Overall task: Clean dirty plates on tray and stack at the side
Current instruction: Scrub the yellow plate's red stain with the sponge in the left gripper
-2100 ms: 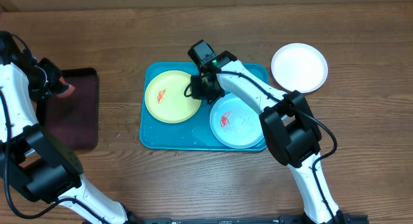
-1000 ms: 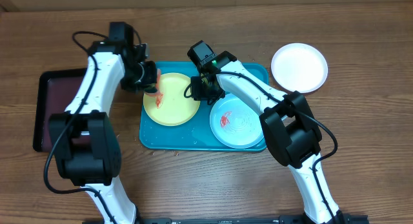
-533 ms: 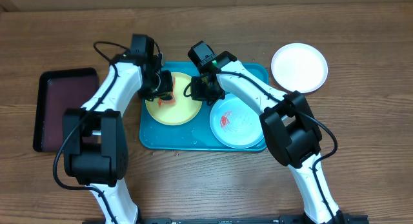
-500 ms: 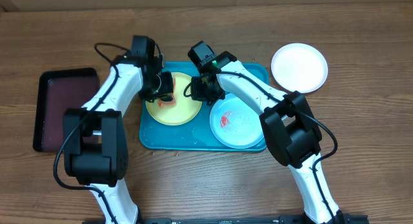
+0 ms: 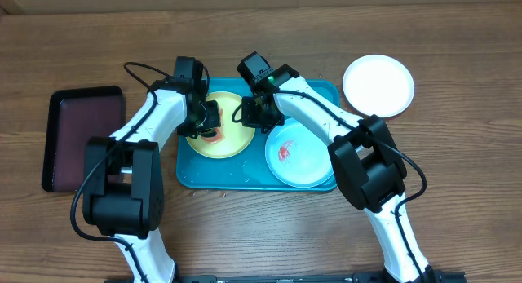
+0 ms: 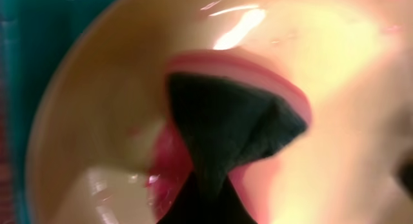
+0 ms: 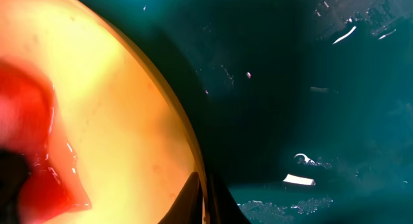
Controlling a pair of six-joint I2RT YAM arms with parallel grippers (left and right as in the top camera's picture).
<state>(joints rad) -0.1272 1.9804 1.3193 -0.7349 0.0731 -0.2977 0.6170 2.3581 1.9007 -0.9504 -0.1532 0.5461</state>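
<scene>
The lime green plate (image 5: 234,139) lies in the left half of the turquoise tray (image 5: 188,173). My left gripper (image 5: 210,124) is shut on a pink sponge with a dark scrub face (image 6: 226,127) and presses it onto the green plate (image 6: 355,88), where a red smear shows. My right gripper (image 5: 254,116) is shut on the green plate's right rim (image 7: 205,198). The plate (image 7: 97,88) and the tray floor (image 7: 310,88) fill the right wrist view. The mint-blue plate (image 5: 303,161), with a red smear, lies in the tray's right half. The white plate (image 5: 378,85) lies on the table to the right of the tray.
A dark maroon tray (image 5: 81,136) lies at the far left of the wooden table. Small crumbs and wet specks dot the turquoise tray floor (image 7: 303,179). A cardboard wall runs along the table's far edge.
My left arm swung from the maroon tray rightward to the green plate with the sponge and now presses it there. The right arm and the plates have not moved.
</scene>
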